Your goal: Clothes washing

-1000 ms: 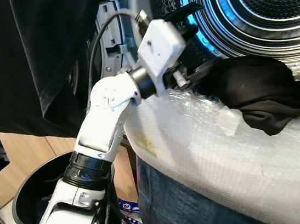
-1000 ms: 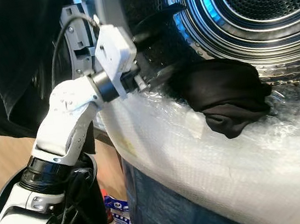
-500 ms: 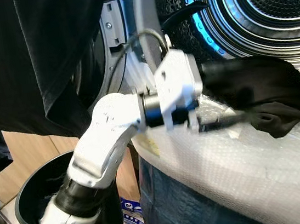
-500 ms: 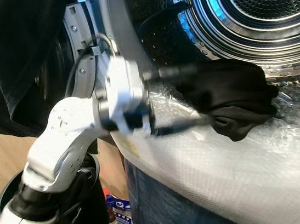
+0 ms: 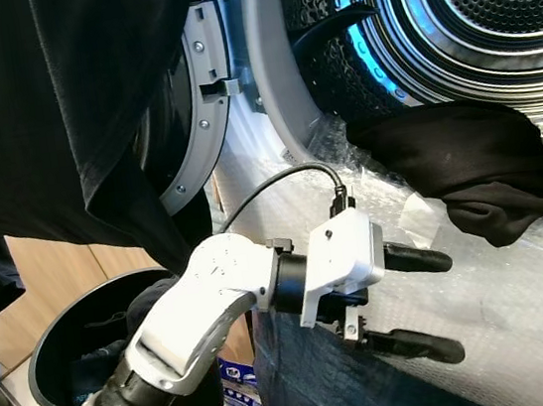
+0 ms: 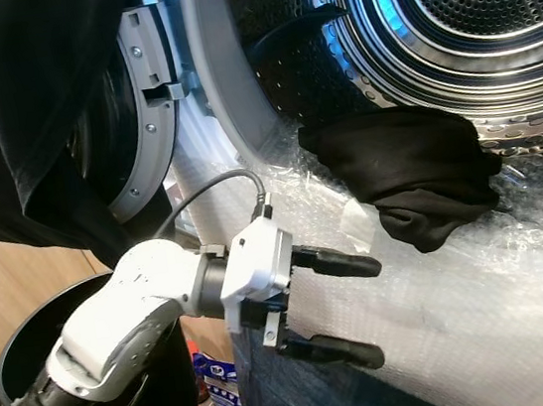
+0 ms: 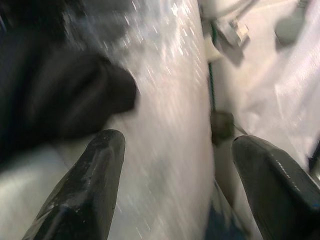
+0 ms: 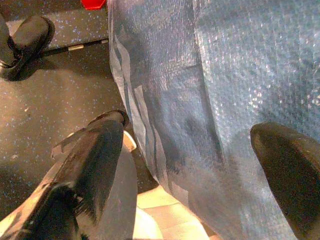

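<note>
**Black garment resting on washer's drum lip**

Lying bunched on the bubble-wrapped door sill (image 5: 483,285), half inside the drum (image 5: 486,5): a black garment (image 5: 466,162), likely awaiting a push inward. Hovering below and apart from it, left gripper (image 5: 420,304), fingers spread wide, holding nothing. Hanging low, right gripper (image 8: 200,165), likewise gaping, empty.

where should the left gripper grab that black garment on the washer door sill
Probably the bunched, folded lump of the black crumpled garment that hangs toward the robot over the clear bubble wrap. Come from the front-left with the open left gripper, one finger above, one below: that fold stands proud and is nearest.
</note>
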### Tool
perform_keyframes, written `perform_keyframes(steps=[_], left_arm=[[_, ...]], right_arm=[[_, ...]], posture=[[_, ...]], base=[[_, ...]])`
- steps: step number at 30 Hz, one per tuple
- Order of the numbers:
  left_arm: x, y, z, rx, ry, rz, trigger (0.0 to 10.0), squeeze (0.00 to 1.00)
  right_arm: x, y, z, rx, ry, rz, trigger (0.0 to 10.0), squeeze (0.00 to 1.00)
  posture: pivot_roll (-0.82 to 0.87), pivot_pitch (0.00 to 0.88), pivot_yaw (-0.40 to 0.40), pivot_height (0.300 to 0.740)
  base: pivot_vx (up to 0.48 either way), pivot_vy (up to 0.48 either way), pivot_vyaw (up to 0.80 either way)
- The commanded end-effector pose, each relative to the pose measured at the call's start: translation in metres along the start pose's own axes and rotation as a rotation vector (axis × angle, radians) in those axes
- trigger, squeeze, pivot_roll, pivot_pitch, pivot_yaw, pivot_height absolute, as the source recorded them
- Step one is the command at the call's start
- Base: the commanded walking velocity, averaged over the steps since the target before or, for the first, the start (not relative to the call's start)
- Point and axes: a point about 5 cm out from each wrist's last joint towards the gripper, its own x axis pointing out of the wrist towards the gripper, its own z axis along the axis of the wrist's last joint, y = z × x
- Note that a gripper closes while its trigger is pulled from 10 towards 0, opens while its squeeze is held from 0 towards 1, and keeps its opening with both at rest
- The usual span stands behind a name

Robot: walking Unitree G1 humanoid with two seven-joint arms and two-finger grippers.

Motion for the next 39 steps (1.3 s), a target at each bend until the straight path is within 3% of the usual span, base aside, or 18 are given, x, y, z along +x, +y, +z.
perform_keyframes(steps=[1, 7, 13, 22, 24, 29, 35, 39], left_arm=[[-0.001, 0.008, 0.007, 0.044, -0.014, 0.028, 10.0, 0.00], [0.005, 0.033, 0.026, 0.122, -0.131, 0.117, 10.0, 0.00], [0.005, 0.042, 0.033, 0.149, -0.155, 0.150, 10.0, 0.00], [-0.004, 0.063, 0.015, 0.139, -0.005, 0.268, 10.0, 0.00], [-0.006, 0.073, 0.014, 0.172, 0.019, 0.332, 10.0, 0.00], [-0.009, 0.101, 0.021, 0.167, -0.023, 0.520, 10.0, 0.00], [-0.014, 0.128, 0.024, 0.098, -0.068, 0.720, 10.0, 0.00], [-0.017, 0.137, 0.021, 0.064, -0.067, 0.795, 10.0, 0.00]], right_arm=[[0.000, 0.000, 0.002, -0.001, -0.005, -0.003, 10.0, 0.00], [0.000, 0.000, 0.001, 0.003, -0.004, -0.005, 10.0, 0.00], [0.000, 0.000, 0.001, 0.001, -0.003, -0.003, 10.0, 0.00], [0.000, 0.000, 0.001, 0.004, -0.003, -0.002, 10.0, 0.00], [0.000, 0.000, 0.002, 0.003, -0.003, -0.002, 10.0, 0.00], [0.000, 0.000, 0.002, 0.003, -0.004, -0.004, 10.0, 0.00], [0.000, -0.001, 0.002, 0.004, -0.005, -0.006, 10.0, 0.00], [0.000, -0.001, 0.002, 0.007, -0.005, -0.008, 10.0, 0.00]], posture=[[0.17, 0.000, -0.004, 0.740], [0.15, 0.000, -0.002, 0.740], [0.15, 0.000, -0.002, 0.740], [0.16, 0.000, -0.004, 0.740], [0.16, 0.000, -0.003, 0.740], [0.16, 0.000, -0.004, 0.740], [0.15, 0.000, -0.004, 0.740], [0.15, 0.000, -0.002, 0.740]], base=[[0.000, 0.000, 0.00], [0.000, 0.000, 0.00], [0.000, 0.000, 0.00], [0.000, 0.000, 0.00], [0.000, 0.000, 0.00], [0.000, 0.000, 0.00], [0.000, 0.000, 0.00], [0.000, 0.000, 0.00]])
